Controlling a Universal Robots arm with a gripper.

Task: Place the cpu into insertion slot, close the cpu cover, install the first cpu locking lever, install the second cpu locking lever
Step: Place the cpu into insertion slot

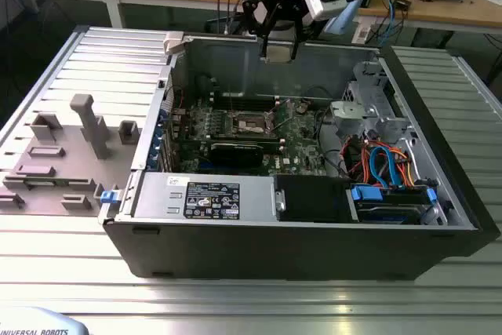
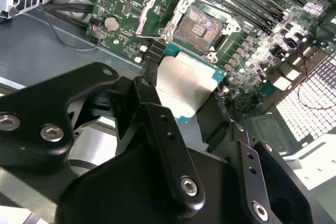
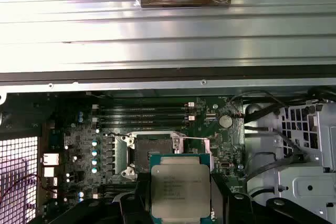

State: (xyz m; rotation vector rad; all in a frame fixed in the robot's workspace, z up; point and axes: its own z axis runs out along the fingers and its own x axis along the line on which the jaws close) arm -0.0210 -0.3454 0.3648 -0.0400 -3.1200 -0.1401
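1. The gripper (image 1: 279, 46) clasps the cpu (image 2: 186, 85) by 2 opposite edges, held flat (likely so it can seat level), at the upper centre of the exterior view, above the case (image 1: 259, 253)
2. The insertion slot (image 2: 199, 24) lies bare, with the cpu cover (image 2: 148, 13) swung open
3. Print on the cpu's top and on the label (image 1: 212, 198), lower centre of the exterior view, cannot be made out

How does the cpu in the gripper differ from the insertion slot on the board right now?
The cpu has a dull silver-grey metal top; the insertion slot is a dark square with a silver rim. The cpu is held off the board in the gripper; the insertion slot sits fixed in the green board, uncovered and empty. Both are square.
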